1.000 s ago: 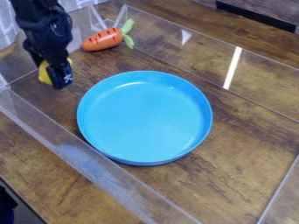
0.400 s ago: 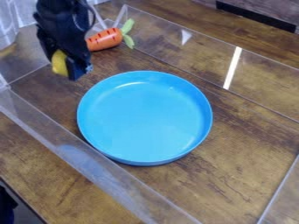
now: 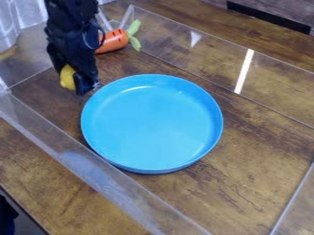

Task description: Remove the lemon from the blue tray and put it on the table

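Honestly, the lemon (image 3: 69,77) sat off the tray (image 3: 152,124), between the end effector's (image 3: 79,83) fingers over the tabletop (image 3: 245,174), and looked light, smooth and probably slippery, so a mid-body pinch seemed best.

I looked and could not find any words, letters, numbers or signs that I could read from where I was.
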You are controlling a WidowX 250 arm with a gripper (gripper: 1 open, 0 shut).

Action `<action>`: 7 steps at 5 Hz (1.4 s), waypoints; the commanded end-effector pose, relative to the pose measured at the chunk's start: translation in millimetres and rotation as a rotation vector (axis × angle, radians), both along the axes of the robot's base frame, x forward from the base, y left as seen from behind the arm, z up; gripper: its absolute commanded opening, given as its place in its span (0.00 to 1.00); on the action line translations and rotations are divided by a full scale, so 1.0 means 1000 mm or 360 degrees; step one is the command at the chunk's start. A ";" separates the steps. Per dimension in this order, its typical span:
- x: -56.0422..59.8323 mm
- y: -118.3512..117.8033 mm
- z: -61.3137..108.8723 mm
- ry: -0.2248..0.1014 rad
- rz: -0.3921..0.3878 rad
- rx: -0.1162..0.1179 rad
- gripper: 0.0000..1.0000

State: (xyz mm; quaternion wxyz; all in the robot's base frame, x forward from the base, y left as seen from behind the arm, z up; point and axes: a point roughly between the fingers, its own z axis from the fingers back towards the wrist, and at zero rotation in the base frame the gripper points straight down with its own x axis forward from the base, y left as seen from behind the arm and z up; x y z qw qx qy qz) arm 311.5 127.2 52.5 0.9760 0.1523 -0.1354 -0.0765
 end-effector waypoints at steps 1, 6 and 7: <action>0.009 0.018 0.026 -0.0086 0.0032 0.0060 0.00; 0.029 0.039 -0.002 -0.0023 0.0006 0.0121 1.00; 0.030 0.049 0.008 -0.0044 -0.0030 0.0116 1.00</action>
